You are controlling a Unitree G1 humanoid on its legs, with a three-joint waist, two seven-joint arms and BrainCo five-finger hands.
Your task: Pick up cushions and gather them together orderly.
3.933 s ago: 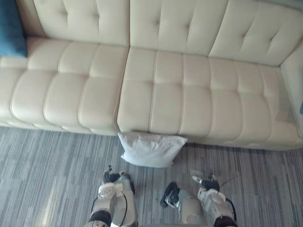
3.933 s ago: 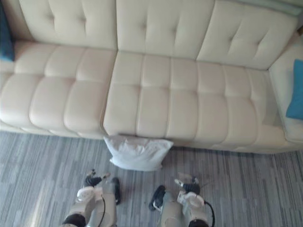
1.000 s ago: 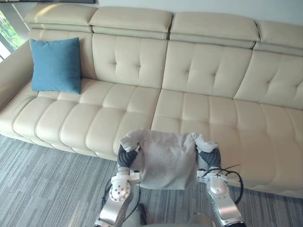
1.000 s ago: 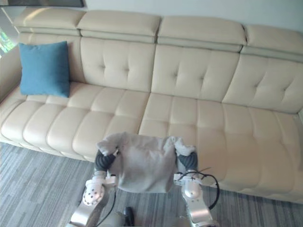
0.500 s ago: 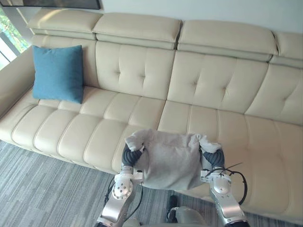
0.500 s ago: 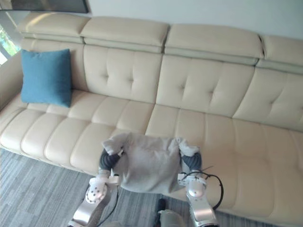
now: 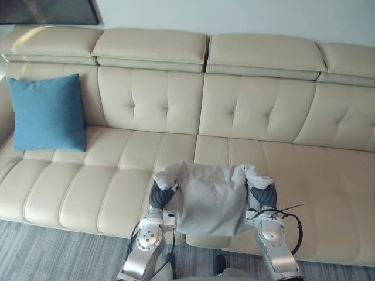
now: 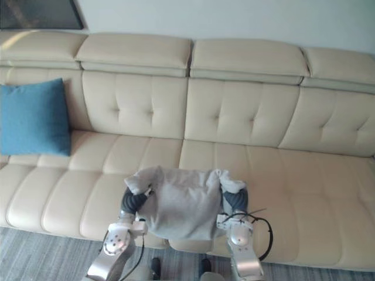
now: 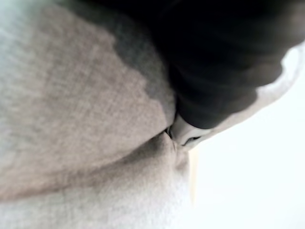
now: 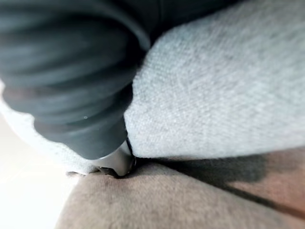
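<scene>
grey cushion (image 7: 210, 199) between left hand (image 7: 159, 196), right hand (image 7: 262, 196); grip cannot be told | cream sofa (image 7: 263, 117) behind, blue cushion (image 7: 47, 112) at left end | striped carpet (image 7: 53, 254)

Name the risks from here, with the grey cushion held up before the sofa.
1. The grey fabric cushion hangs between the left hand and right hand, held by its upper corners only; it may slip to the floor.
2. The blue square cushion leans at the far left end of the cream leather sofa; a careless set-down there could topple it.
3. The hanging cushion hides the seat edge below it, so clearance is hard to judge.
</scene>
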